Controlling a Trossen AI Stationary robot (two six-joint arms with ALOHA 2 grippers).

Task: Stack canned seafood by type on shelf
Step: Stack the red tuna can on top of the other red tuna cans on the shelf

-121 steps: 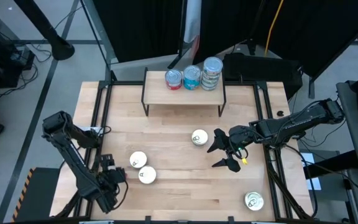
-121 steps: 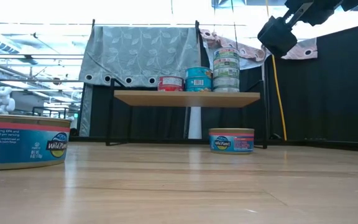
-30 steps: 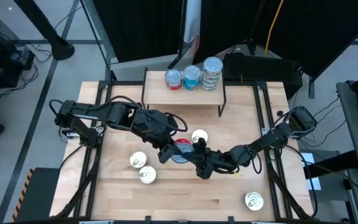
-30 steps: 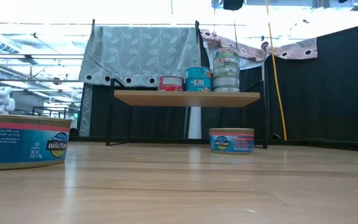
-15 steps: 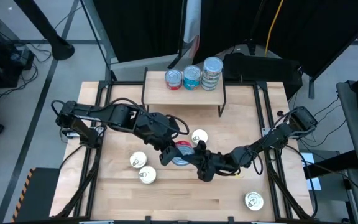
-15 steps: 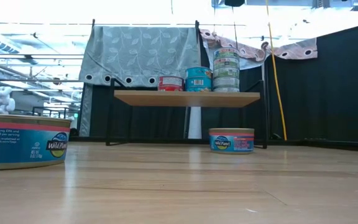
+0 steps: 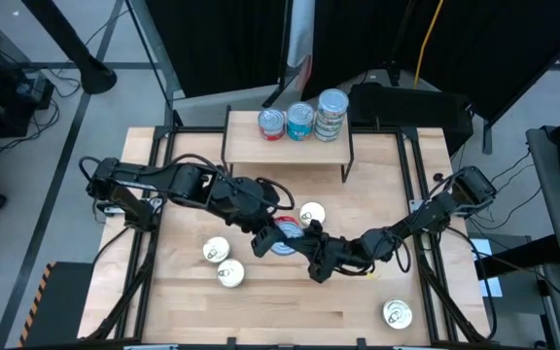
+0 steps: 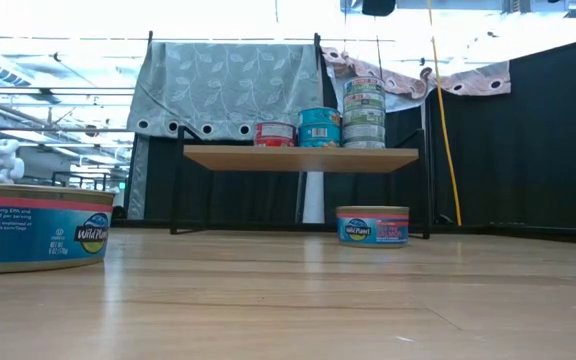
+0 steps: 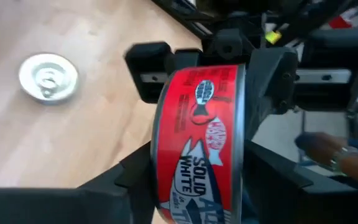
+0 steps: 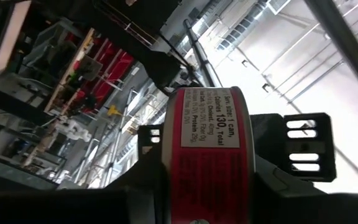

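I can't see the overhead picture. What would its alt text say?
Two robot arms meet mid-table over a red tin, left gripper and right gripper on either side. Three stacks of tins stand on the shelf; four more tins lie on the table.

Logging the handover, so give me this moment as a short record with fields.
held item: red tin, between both tools over the table's middle
right tool: shut on the red tin
left tool: at the same tin, opposite side
shelf: three stacks of tins
loose tins: four on the table
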